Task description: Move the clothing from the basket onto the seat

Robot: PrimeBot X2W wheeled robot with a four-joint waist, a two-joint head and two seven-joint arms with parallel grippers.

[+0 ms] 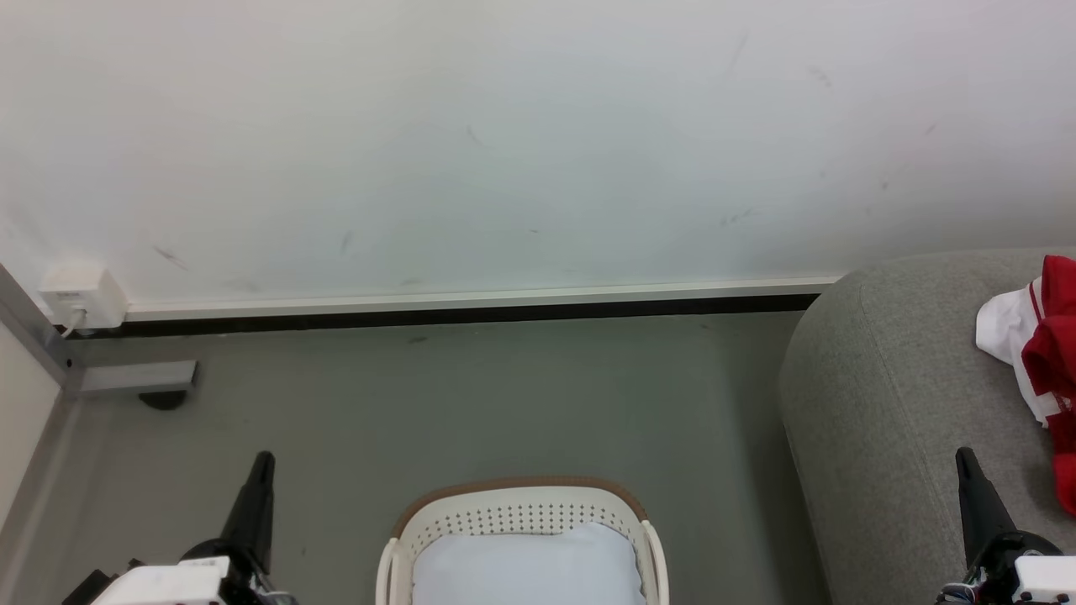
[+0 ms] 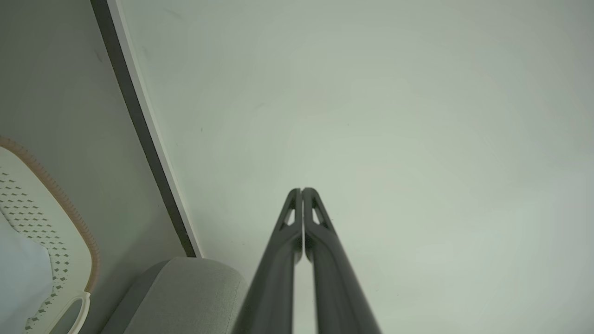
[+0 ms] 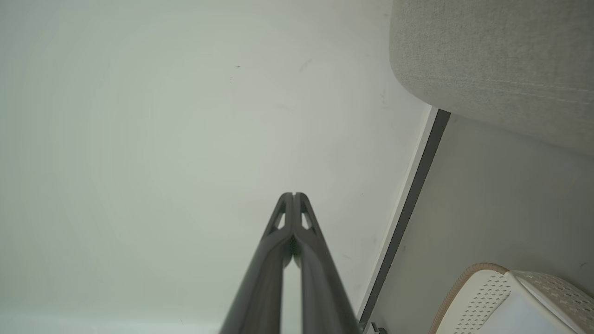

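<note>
The left claw (image 1: 262, 460), left of the basket (image 1: 521, 487), and the right claw (image 1: 965, 455), right of it by the seat (image 1: 891, 378), are both pressed closed and empty. Red clothing (image 1: 1055, 353) lies on the seat, beyond the right claw from the basket.

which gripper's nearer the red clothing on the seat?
Right. The right gripper is just below the clothing in the head view; the left gripper is on the basket's far side.

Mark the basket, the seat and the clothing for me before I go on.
basket (image 1: 521, 485), head view, on the brown back rim.
seat (image 1: 883, 378), head view, on bare grey upholstery near its rounded corner.
clothing (image 1: 1057, 349), head view, on a red fold at the picture's right edge.
</note>
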